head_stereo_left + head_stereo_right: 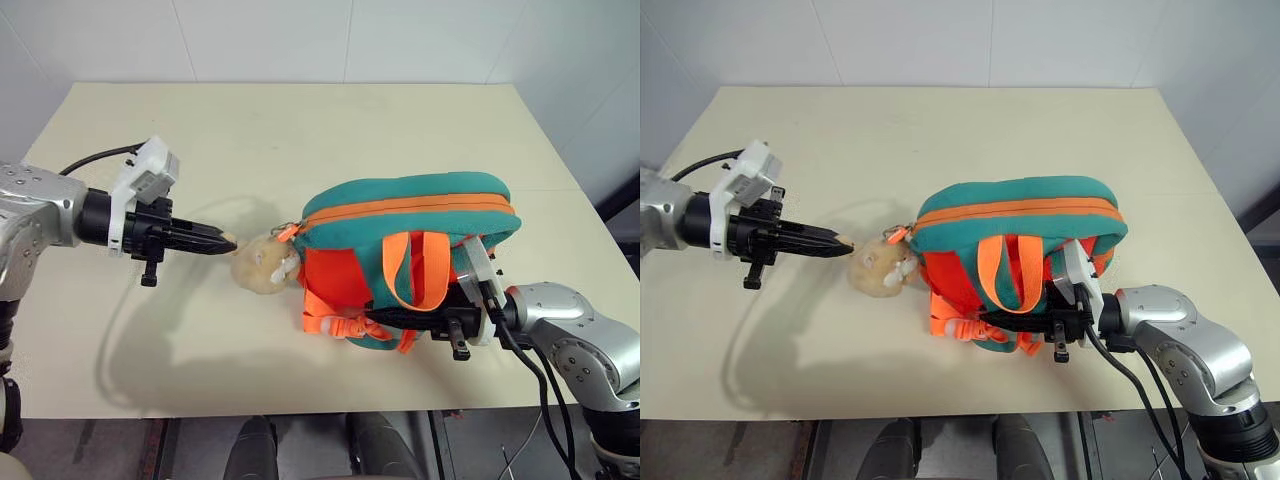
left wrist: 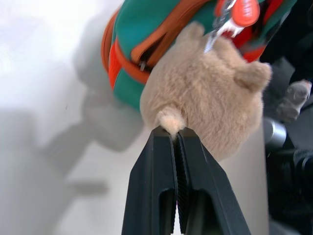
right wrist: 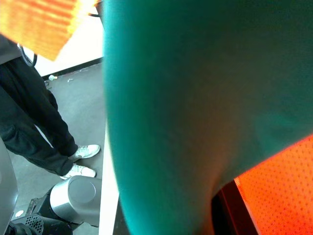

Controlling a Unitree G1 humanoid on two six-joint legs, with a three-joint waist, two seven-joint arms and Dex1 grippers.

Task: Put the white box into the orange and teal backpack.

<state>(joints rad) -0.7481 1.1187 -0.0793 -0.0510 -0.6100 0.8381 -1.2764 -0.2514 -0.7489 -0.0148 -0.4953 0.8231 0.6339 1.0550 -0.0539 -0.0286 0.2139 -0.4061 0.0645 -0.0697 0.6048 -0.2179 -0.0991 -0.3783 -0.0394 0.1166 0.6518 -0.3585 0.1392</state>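
We see the orange and teal backpack (image 1: 405, 225) lying on the beige table (image 1: 300, 130), toward its near right part. Its rounded body is teal on top with an orange zipper band running along the curve, which looks shut along the part we can see; orange mesh shows below, with an orange carry loop (image 1: 415, 265) and orange straps with buckles (image 1: 335, 320) at the near side. A tan plush charm (image 1: 262, 265) hangs from the bag's left end by a small orange tab and is held up off the table. We can read no lettering or label on the bag, and we cannot tell what is inside it.

Our left gripper (image 1: 228, 240) points toward the charm with its black fingers pressed together; in the left wrist view the fingertips (image 2: 168, 137) pinch a small tuft of the plush. Our right gripper (image 1: 385, 318) lies against the bag's near side among the straps, its fingers closed there; we cannot tell what exactly they clamp.

A person's dark trousers and white shoes (image 3: 80, 161) show on the floor beside the table.
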